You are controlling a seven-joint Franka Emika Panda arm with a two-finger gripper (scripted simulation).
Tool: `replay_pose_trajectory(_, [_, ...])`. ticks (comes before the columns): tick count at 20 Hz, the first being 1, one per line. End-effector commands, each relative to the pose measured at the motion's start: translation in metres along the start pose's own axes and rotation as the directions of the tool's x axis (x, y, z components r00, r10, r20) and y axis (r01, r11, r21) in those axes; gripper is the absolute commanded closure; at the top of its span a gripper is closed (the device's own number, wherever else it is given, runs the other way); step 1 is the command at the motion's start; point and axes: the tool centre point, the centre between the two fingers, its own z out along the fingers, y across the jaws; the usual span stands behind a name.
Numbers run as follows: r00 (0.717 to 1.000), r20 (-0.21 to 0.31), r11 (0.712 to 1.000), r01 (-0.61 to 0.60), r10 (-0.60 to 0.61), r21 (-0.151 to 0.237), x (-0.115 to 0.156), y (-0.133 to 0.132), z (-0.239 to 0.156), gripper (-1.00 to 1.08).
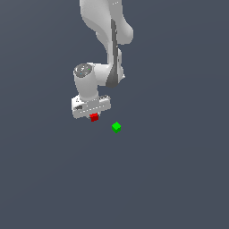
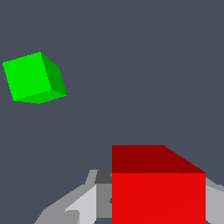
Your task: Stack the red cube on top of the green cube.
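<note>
A flat, unmarked dark slate-grey surface (image 1: 179, 179) fills both views, with no edge in sight. The white Panda arm (image 1: 107, 31) reaches down from the exterior view's top, and its gripper (image 1: 93, 117) is clamped on the red cube (image 1: 94, 117) — in the wrist view the cube (image 2: 158, 192) sits between the grey fingers (image 2: 81, 205). The green cube (image 1: 116, 127) lies on the surface, near the red cube but apart from it, toward the exterior view's right and slightly lower — bare surface all around it.
</note>
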Motion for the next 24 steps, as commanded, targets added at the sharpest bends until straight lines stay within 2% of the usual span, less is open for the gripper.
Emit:
replay_pose_trajectory(1, [1.000, 0.000, 1.000, 0.000, 0.000, 0.000, 0.000, 0.000, -0.014, 1.08])
replay_pose_trajectory(7, [1.000, 0.000, 1.000, 0.000, 0.000, 0.000, 0.000, 0.000, -0.034, 1.08])
replay_pose_trajectory(16, [1.000, 0.000, 1.000, 0.000, 0.000, 0.000, 0.002, 0.000, -0.034, 1.08])
replay_pose_trajectory(24, [1.000, 0.000, 1.000, 0.000, 0.000, 0.001, 0.020, -0.027, -0.020, 1.08])
